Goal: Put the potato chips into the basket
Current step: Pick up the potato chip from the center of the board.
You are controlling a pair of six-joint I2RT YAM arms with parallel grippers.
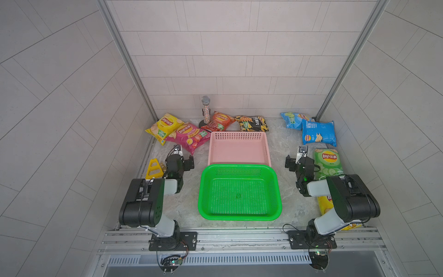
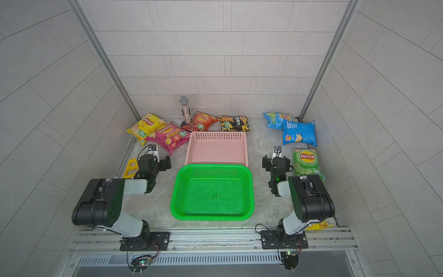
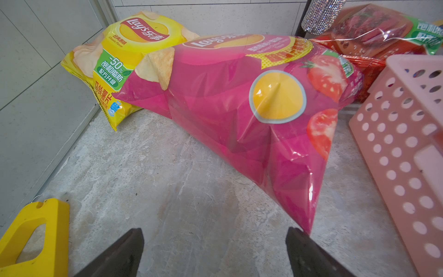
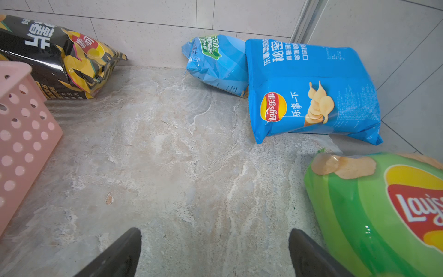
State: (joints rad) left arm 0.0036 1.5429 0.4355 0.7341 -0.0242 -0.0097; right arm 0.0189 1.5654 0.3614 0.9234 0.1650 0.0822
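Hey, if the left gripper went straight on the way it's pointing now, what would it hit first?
Most likely the magenta chip bag: its near corner lies just ahead of one finger of the open left gripper. Depth is hard to judge.

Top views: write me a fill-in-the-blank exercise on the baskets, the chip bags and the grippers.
1. The basket nearer the arm bases is ____; the pink basket sits behind it.
2. The magenta bag overlaps a neighbouring bag whose colour is ____.
3. The left gripper and the right gripper both stand ____, holding nothing.
Missing words: green; yellow; open.
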